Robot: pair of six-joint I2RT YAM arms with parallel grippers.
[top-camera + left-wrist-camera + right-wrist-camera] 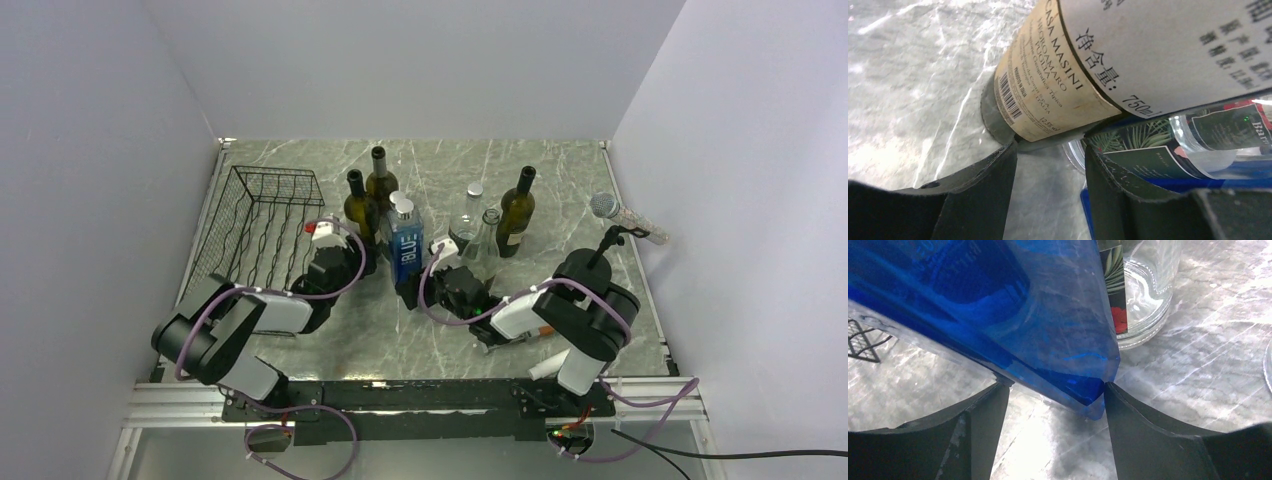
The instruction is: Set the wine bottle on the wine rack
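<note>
The black wire wine rack (262, 225) lies at the left of the marble table. A dark green wine bottle (357, 210) stands just right of it. In the left wrist view it has a cream label (1048, 90). My left gripper (338, 250) (1050, 150) is open, and its fingertips (1007, 152) rest against the bottle's lower body near its base without enclosing it. My right gripper (432, 276) (1055, 390) has both jaws touching the bottom corner of a blue square bottle (407, 248) (998, 305), which looks tilted off the table.
A second dark bottle (380, 178) stands behind the wine bottle. Two clear glass bottles (470, 215) and another dark bottle (516, 210) stand to the right. A microphone (625, 213) juts in at the right wall. A clear labelled bottle (1208, 140) stands beside my left fingers.
</note>
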